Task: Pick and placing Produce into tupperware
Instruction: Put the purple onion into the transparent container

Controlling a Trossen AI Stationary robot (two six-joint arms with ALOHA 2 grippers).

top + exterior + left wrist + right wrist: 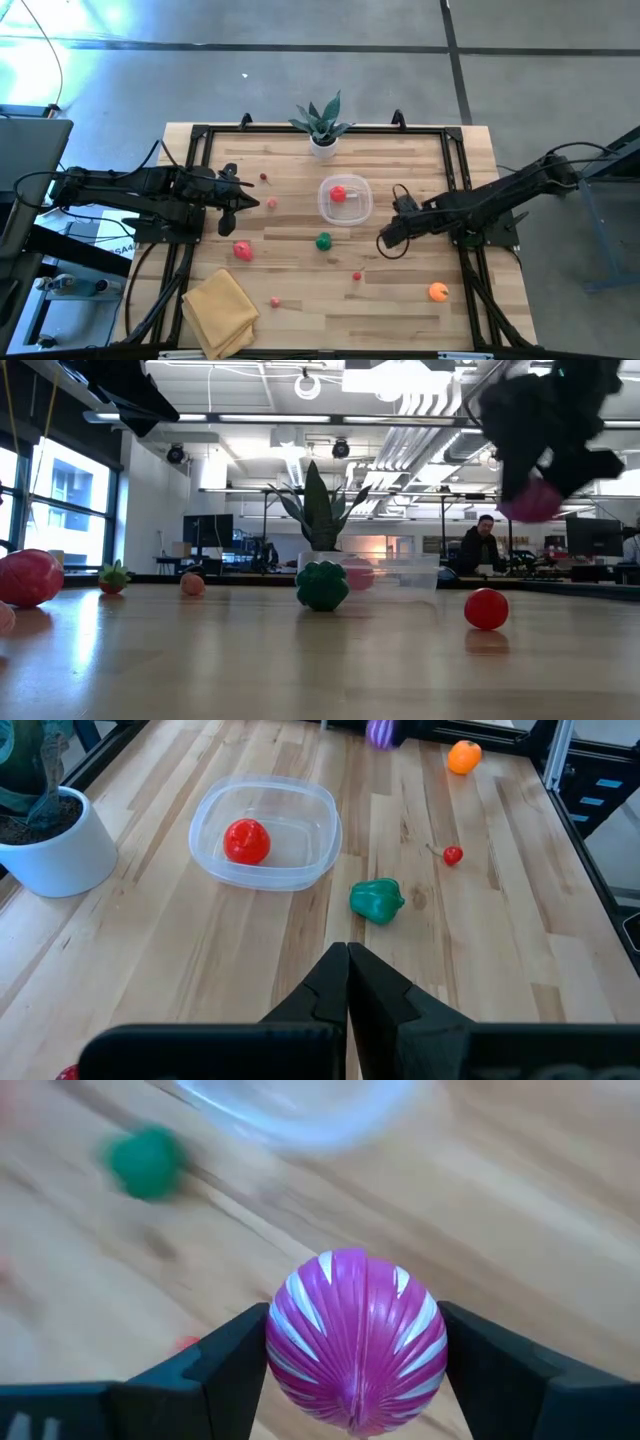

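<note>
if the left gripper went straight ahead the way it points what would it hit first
Probably the green pepper, just off the line of the shut left gripper; depth is hard to judge. The tupperware sits off to one side.

The tub sits mid-table, a tomato in it. The plant stands behind it, the pepper before it.

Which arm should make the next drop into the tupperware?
Right. Its gripper already holds a purple striped piece beside the tupperware; the left gripper is shut and empty.
</note>
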